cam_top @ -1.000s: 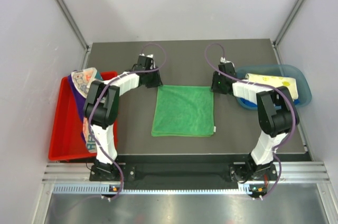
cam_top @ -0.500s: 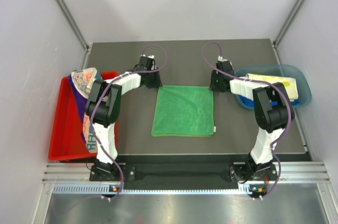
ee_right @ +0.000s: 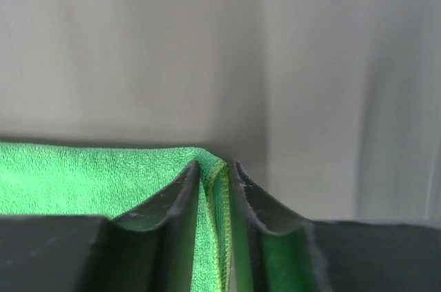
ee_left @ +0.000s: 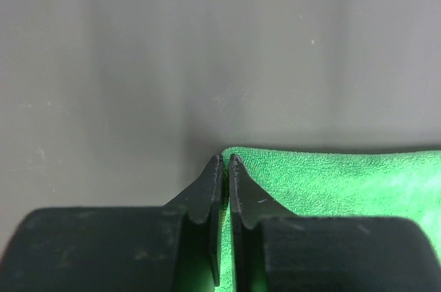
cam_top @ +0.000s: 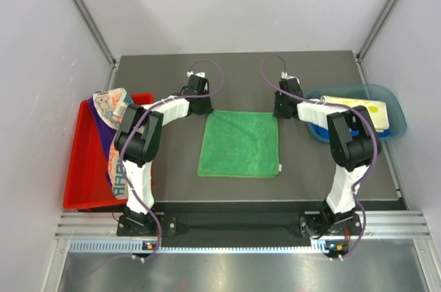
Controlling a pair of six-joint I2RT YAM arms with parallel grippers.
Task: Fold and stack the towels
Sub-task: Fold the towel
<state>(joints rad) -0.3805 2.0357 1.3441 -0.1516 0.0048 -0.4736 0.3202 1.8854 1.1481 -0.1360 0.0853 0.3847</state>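
— Five entries, left to right?
— Red tray (cam_top: 76, 182): heaped towels (cam_top: 110, 109), crumpled. My left gripper (ee_left: 225, 158): jaws drawn to a thin slit on the far-left corner of the green towel (cam_top: 239, 144), green showing between them. Towel itself: flat, mid-table. My right gripper (ee_right: 215, 164): narrow, pinching a raised fold at the far-right corner. Blue bin (cam_top: 396, 123): pale yellow towel (cam_top: 355, 105) lying in it.
— Step in hand?
— Towel already folded once, by my reckoning, both far corners gripped. Next move calls for lifting them level and carrying them toward the near edge together, so the cloth does not skew.
— Surface, room?
— Table (cam_top: 172, 182): dark, matte. Walls (cam_top: 241, 3): plain, pale. Metal rail (cam_top: 241, 226) along the near edge
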